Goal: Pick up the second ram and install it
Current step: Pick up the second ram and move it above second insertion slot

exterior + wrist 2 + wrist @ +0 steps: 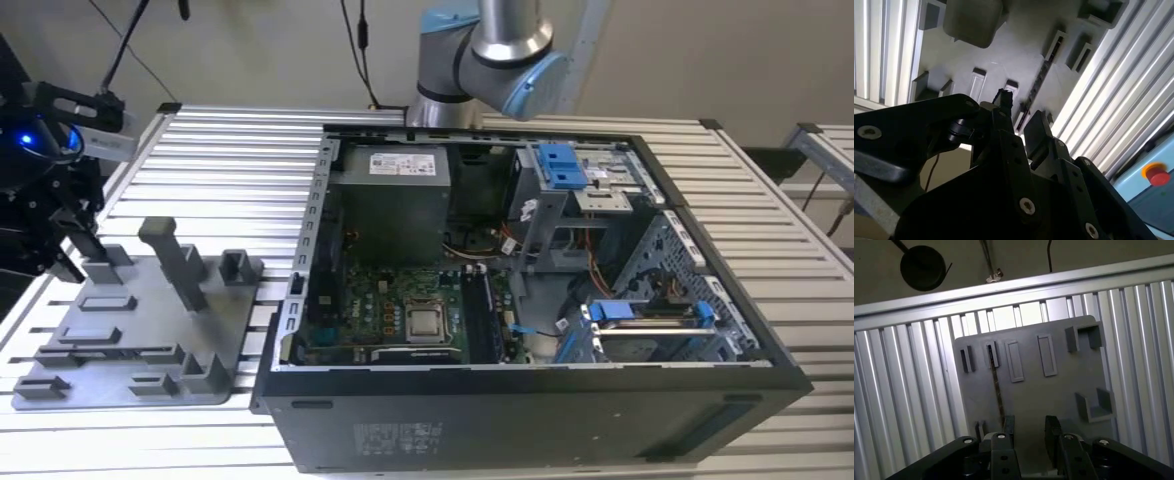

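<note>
One end effector (1030, 432), fingers apart, near the second ram (998, 395).

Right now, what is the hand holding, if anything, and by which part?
Nothing: the hand is open over the grey tray, where the second ram sits on edge.

grey tray (147, 320) lies beside open computer case (534, 425) on slatted metal table (227, 150).

Arm (497, 50) reaching toward the exterior view's left, wrist (60, 160) angled downward, jaws apart and empty.
</note>
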{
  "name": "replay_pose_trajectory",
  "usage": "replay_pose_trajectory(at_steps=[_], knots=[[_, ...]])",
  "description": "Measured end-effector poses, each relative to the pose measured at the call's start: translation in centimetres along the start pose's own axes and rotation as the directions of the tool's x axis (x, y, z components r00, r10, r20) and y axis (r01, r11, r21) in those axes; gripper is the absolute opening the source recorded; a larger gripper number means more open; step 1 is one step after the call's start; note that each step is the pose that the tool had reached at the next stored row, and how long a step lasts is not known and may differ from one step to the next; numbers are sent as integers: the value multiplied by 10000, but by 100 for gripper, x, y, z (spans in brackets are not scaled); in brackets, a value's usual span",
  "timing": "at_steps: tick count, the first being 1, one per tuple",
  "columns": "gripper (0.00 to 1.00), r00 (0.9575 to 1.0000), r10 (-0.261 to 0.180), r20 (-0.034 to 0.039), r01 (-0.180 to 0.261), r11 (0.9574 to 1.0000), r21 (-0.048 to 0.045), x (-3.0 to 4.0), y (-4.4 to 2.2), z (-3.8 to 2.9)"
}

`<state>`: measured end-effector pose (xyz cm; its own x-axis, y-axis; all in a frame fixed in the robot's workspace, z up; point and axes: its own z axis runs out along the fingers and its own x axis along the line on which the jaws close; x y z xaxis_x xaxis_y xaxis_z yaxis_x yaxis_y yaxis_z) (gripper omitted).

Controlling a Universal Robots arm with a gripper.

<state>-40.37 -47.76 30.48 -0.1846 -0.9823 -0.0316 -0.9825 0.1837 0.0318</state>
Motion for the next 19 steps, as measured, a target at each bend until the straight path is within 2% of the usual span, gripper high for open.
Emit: replay_pose_trajectory(at_steps=[10,19], knots=[[38,10000,-34,-1,34,10000,-1,2,-1,44],[38,9999,-117,-3,117,9999,-4,33,-10,148]])
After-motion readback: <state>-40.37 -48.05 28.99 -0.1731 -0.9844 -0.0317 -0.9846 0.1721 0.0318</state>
